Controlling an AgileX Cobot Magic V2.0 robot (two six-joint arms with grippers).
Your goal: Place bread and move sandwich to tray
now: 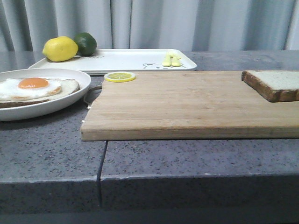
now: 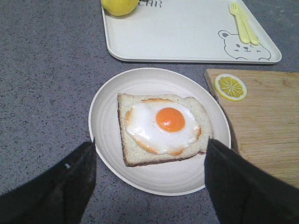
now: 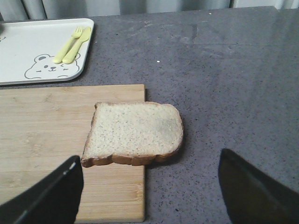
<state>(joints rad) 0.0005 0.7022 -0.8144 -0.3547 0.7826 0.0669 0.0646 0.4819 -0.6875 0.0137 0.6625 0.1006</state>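
the left gripper (image 2: pixel 149 186) hangs over the plate (image 2: pixel 108 140) with its dark fingers (image 2: pixel 56 186) spread wide, one to each side of the plate's near rim, gripping nothing. between them lies the sandwich (image 2: pixel 161 128): one brown-crusted slice with a fried egg on top, orange yolk up. beyond the plate sits the white tray (image 2: pixel 187 32) with its bear drawing, a lemon (image 2: pixel 119 5) at one corner and a pale yellow fork and knife (image 2: pixel 245 23) at the other. a lemon slice (image 2: pixel 230 87) rests on the corner of the wooden board (image 2: pixel 266 126) beside the plate.

the right gripper (image 3: pixel 149 186) is spread wide too, empty, above the bread (image 3: pixel 133 133). that thick slice lies on the board's far right end, partly overhanging the edge onto the grey counter (image 3: pixel 224 70). in the front view a lime (image 1: pixel 85 43) sits behind the lemon on the tray.
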